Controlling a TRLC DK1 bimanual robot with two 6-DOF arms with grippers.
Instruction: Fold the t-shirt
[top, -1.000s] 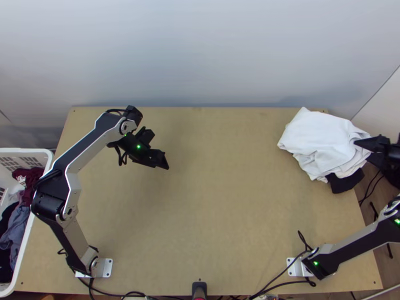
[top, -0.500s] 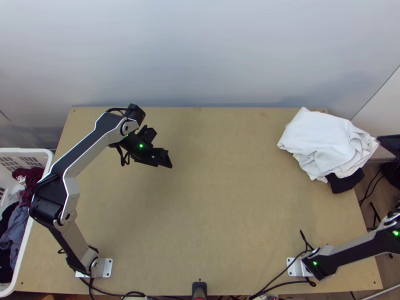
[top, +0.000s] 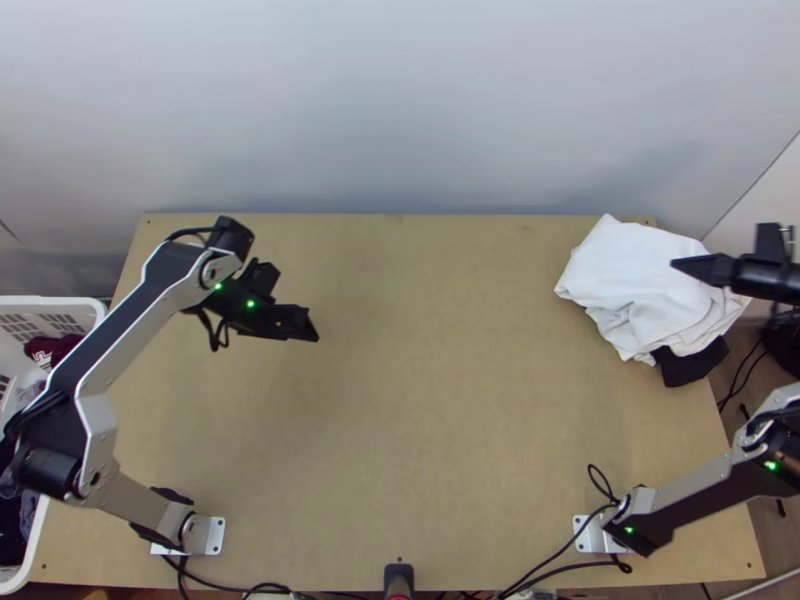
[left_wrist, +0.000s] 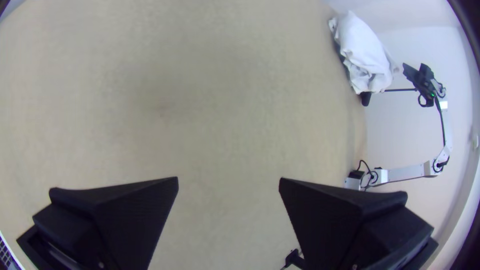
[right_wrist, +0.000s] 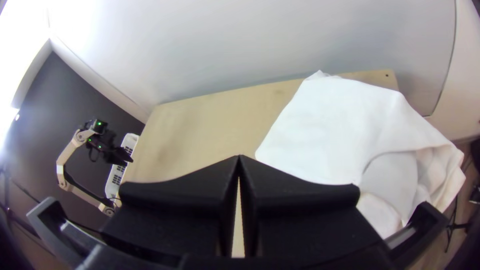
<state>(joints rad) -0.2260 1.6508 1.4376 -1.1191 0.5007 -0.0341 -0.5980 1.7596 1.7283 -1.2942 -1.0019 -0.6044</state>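
Note:
White cloth (top: 635, 285) lies bunched in a pile at the table's back right corner, a dark piece poking out beneath it. My left gripper (top: 312, 325) hangs over the table's left part, far from the cloth. In the left wrist view the left gripper (left_wrist: 229, 180) stands open, bare table between its fingers. My right gripper (top: 680, 265) is above the pile's right part, reaching in from beyond the table edge. In the right wrist view the right gripper (right_wrist: 239, 159) is shut with nothing visible between its tips, and the white cloth (right_wrist: 340, 125) lies past it.
A white basket (top: 100, 310) with dark and grey clothes stands off the table's left edge. Bare wood (top: 430, 400) spans the table's middle. Cables run along the near edge, beside a small black device (top: 398, 578). A grey wall rises behind the table.
The left arm has drawn back to the left, its elbow now over the basket. The right gripper has swung in over the cloth from the right edge. The cloth pile looks about the same.

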